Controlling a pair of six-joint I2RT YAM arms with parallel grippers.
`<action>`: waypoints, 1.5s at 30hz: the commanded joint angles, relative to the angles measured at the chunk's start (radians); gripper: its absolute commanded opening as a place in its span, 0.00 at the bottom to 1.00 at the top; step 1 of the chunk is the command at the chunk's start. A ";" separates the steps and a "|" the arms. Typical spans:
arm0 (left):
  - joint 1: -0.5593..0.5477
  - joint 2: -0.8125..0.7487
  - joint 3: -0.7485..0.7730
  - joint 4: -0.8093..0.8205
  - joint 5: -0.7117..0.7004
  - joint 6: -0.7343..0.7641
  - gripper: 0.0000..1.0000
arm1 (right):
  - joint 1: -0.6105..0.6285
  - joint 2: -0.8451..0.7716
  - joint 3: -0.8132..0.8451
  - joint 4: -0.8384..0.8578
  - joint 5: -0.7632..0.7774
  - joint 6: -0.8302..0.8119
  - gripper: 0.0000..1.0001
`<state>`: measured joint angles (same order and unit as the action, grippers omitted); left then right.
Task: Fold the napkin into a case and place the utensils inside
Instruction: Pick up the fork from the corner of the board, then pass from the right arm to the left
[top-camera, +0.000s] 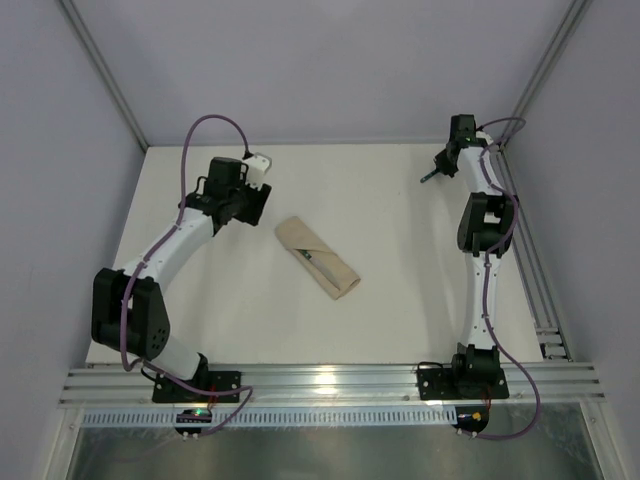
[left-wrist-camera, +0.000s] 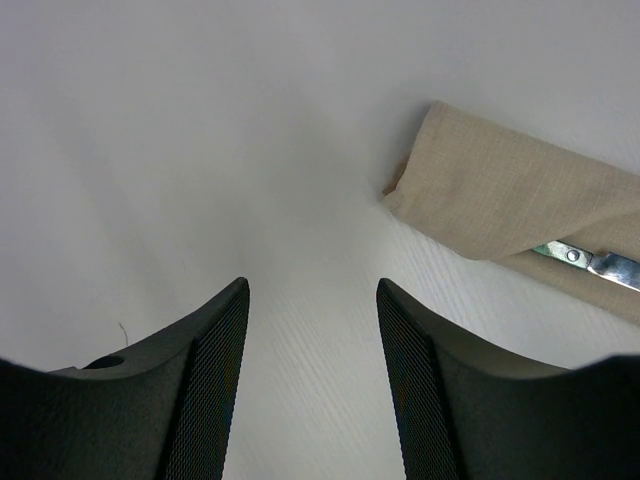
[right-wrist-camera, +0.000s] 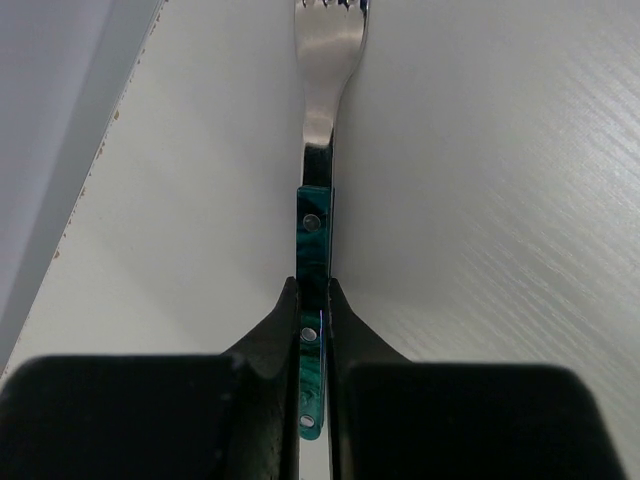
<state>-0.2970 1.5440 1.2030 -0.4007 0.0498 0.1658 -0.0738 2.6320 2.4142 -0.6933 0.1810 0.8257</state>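
Observation:
The napkin is folded into a narrow beige case (top-camera: 320, 259) lying diagonally at the table's middle. A knife (top-camera: 308, 257) with a silver blade (left-wrist-camera: 592, 262) pokes from the case's (left-wrist-camera: 510, 190) diagonal pocket. My left gripper (top-camera: 252, 206) hovers left of the case, and in the left wrist view this gripper (left-wrist-camera: 313, 284) is open over bare table. My right gripper (top-camera: 438, 168) is at the far right corner, and in the right wrist view it (right-wrist-camera: 311, 283) is shut on the dark green handle of the fork (right-wrist-camera: 322, 120). The fork's tines point away from the fingers.
Grey walls enclose the white table (top-camera: 400, 230) on three sides, and the far wall's base (right-wrist-camera: 70, 180) runs close beside the fork. An aluminium rail (top-camera: 330, 380) carries both arm bases at the near edge.

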 joint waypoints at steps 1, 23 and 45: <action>0.013 -0.054 0.012 0.016 0.034 0.001 0.56 | -0.004 -0.024 -0.062 -0.006 -0.052 -0.045 0.04; -0.272 0.016 0.151 -0.124 0.377 -0.058 0.65 | 0.368 -1.033 -1.514 0.956 -0.141 0.271 0.04; -0.330 0.246 0.225 0.037 0.410 -0.204 0.49 | 0.588 -1.205 -1.630 1.051 -0.127 0.369 0.04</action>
<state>-0.6304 1.8038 1.3949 -0.4080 0.4419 -0.0265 0.5076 1.4441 0.7654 0.2916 0.0380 1.1851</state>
